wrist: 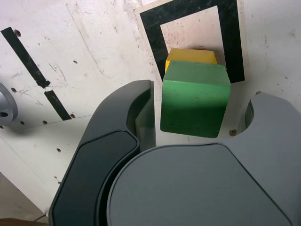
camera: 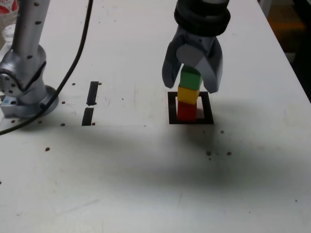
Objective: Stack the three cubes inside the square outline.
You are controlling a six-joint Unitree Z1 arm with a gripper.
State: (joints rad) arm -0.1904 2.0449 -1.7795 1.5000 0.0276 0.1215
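Three cubes stand stacked inside the square outline (camera: 190, 121), a black tape frame on the white table. The red cube (camera: 186, 111) is at the bottom, the yellow cube (camera: 187, 94) on it, the green cube (camera: 190, 79) on top, each slightly offset. My gripper (camera: 192, 85) hangs over the stack, open, its two fingers on either side of the green cube. In the wrist view the green cube (wrist: 195, 101) sits between the fingers (wrist: 143, 110) with a gap on each side. The yellow cube (wrist: 190, 56) and the outline (wrist: 153, 33) show beyond it. The red cube is hidden there.
The arm's silver base (camera: 24, 82) stands at the exterior view's left, with a black cable (camera: 77, 53) running past it. Two short black tape strips (camera: 92, 93) (camera: 88, 116) lie between base and outline. The table's edge (camera: 291, 63) runs along the exterior view's right.
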